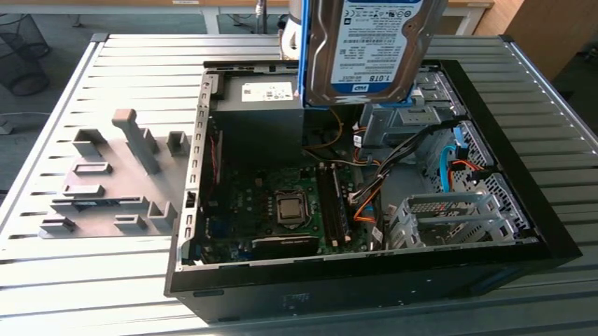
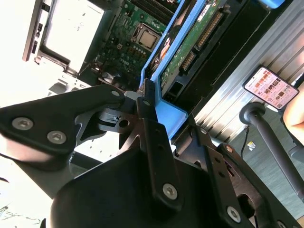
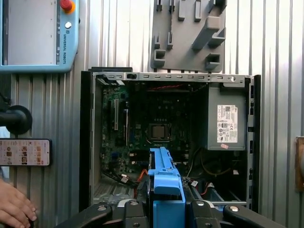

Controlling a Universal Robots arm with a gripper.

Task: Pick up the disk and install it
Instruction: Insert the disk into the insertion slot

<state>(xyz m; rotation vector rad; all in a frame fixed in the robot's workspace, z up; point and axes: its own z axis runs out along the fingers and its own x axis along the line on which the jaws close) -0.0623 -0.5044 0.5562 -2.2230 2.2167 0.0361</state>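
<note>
The disk point(image 1: 369, 49), a silver hard drive with a white-and-blue label in a blue bracket, hangs upright above the back of the open computer case point(image 1: 192, 231). In the second wrist view its green circuit-board side point(image 2: 192, 40) faces the camera. My gripper point(image 2: 156, 107) is shut on the disk's blue bracket point(image 3: 164, 175), one dark finger point(image 2: 148, 102) pressing against the bracket's edge. In the first wrist view the bracket stands over the case's lower part, with the motherboard point(image 3: 156, 130) beyond it.
Inside the case are a grey power supply point(image 1: 257, 94), a metal drive cage point(image 1: 449, 217) and loose cables point(image 1: 374, 189). A grey fixture plate point(image 1: 112, 182) lies at the exterior view's left. A teach pendant point(image 3: 38, 33), a phone point(image 3: 23, 152) and a hand point(image 3: 14, 206) are beside the case.
</note>
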